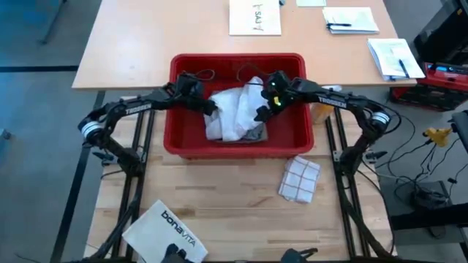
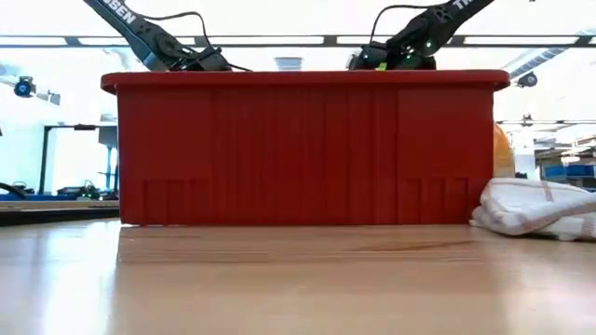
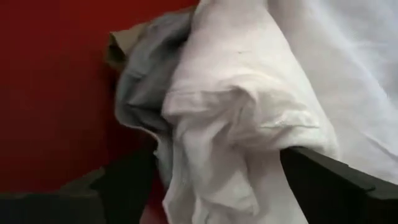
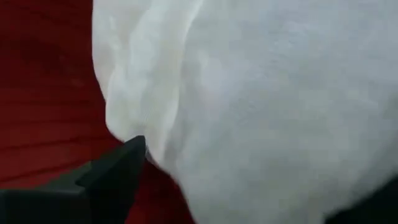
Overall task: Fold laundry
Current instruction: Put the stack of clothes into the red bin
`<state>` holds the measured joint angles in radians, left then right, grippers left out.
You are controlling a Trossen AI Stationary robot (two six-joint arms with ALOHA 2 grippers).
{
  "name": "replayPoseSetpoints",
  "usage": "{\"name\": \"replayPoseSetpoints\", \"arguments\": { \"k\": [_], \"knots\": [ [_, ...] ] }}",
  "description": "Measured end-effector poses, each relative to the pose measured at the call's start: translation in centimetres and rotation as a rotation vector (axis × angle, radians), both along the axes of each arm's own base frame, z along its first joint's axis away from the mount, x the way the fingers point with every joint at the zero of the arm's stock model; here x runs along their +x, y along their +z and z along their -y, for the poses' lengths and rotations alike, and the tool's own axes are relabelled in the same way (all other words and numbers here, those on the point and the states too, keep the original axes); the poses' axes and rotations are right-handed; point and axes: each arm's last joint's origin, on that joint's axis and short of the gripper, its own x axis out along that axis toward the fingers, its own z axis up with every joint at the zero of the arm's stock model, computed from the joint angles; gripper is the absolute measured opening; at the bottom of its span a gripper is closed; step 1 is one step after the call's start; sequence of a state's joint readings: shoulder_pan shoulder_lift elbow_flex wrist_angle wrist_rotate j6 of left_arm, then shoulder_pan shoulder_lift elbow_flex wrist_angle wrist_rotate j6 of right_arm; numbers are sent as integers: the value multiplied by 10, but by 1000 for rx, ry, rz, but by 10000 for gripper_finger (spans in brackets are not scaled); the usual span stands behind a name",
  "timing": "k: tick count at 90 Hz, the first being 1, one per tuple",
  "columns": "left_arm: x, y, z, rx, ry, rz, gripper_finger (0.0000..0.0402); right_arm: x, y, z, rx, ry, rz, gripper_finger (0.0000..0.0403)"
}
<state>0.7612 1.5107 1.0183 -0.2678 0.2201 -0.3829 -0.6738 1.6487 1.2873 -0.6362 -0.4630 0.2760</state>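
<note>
You've got "bonavita" printed on the bag (image 1: 165, 232), well clear of the red bin (image 1: 186, 139). In the bin: crumpled white shirt (image 1: 235, 108) over a grey tee (image 3: 144, 87), tan piece (image 3: 117, 51) peeking behind. Left gripper (image 1: 210, 107) and right gripper (image 1: 260, 113) each open at the shirt fabric. Checked cloth (image 1: 299, 178) just beside the bin.
</note>
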Motion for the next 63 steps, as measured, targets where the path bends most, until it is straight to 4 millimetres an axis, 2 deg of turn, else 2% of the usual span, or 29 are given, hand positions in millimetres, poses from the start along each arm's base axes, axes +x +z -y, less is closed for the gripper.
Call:
{"name": "replayPoseSetpoints", "arguments": {
  "k": [15, 28, 38, 48, 57, 63],
  "knots": [
    [-7, 10, 3, 11, 11, 12, 314, -16, 18, -7, 19, -30, -9, 327],
    [-16, 35, 12, 106, -14, 65, 314, -28, 36, -15, -32, -59, 1, 302],
    [-26, 52, 21, 155, 15, 84, 314, -33, 48, -16, -143, -106, -1, 275],
    [-29, 73, 25, 291, -34, 171, 314, -32, 56, -14, -274, -82, 34, 226],
    [-16, 80, 32, 398, -274, 313, 314, -26, 59, -11, -373, 2, 97, 158],
    [-5, 80, 33, 452, -345, 364, 314, -19, 56, -9, -414, 98, 145, 100]
  ]
}}
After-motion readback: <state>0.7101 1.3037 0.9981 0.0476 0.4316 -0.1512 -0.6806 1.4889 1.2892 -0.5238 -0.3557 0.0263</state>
